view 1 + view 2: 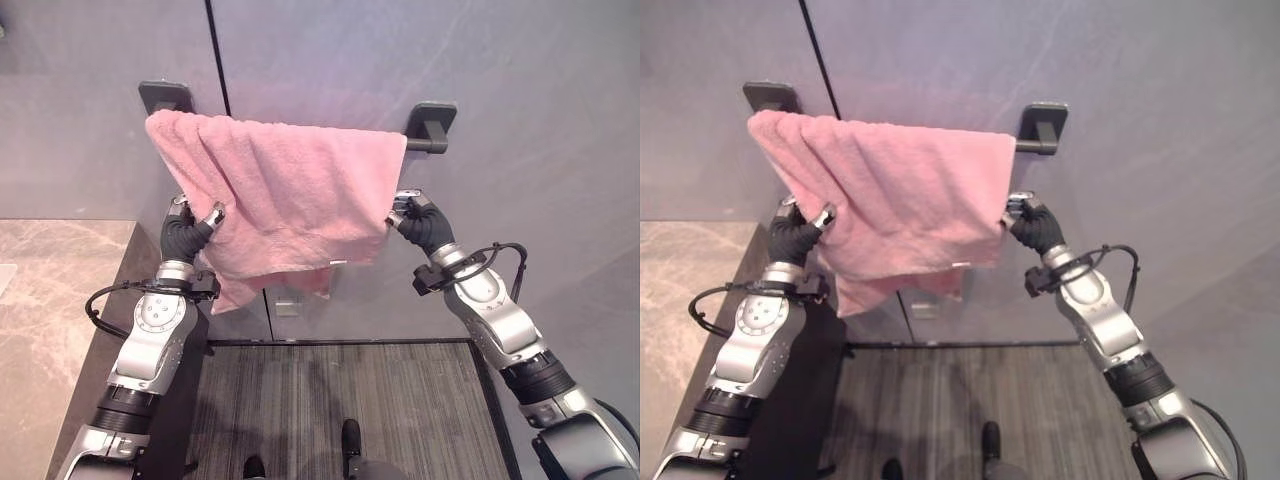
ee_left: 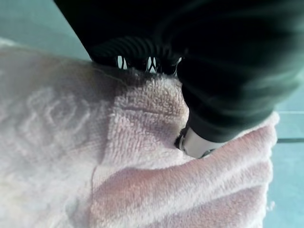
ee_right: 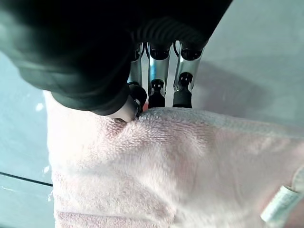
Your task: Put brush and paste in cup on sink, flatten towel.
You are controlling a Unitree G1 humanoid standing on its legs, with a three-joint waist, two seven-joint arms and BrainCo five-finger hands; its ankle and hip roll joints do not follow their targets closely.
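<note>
Two hands grip the pink towel [image 1: 290,195] in the head views: the left hand [image 1: 190,230] pinches its left edge, the right hand [image 1: 415,218] its right edge, while it hangs bunched and uneven over the dark wall rail [image 1: 432,143], so flattening looks unfinished; whether brush and paste are in the cup I cannot tell. In the left wrist view, thumb and fingers clamp a terry fold. In the right wrist view, fingers [image 3: 183,90] close on the towel's edge near its label [image 3: 278,204]; in the head views the stone counter [image 1: 50,300] stands clear, obstructing nothing.

Both eye views look from the head, forward and down, at the same pink towel [image 1: 285,200] on its wall rail [image 1: 425,146], slightly offset. Each wrist view looks very close along its own fingers [image 3: 183,80] at towel cloth.
</note>
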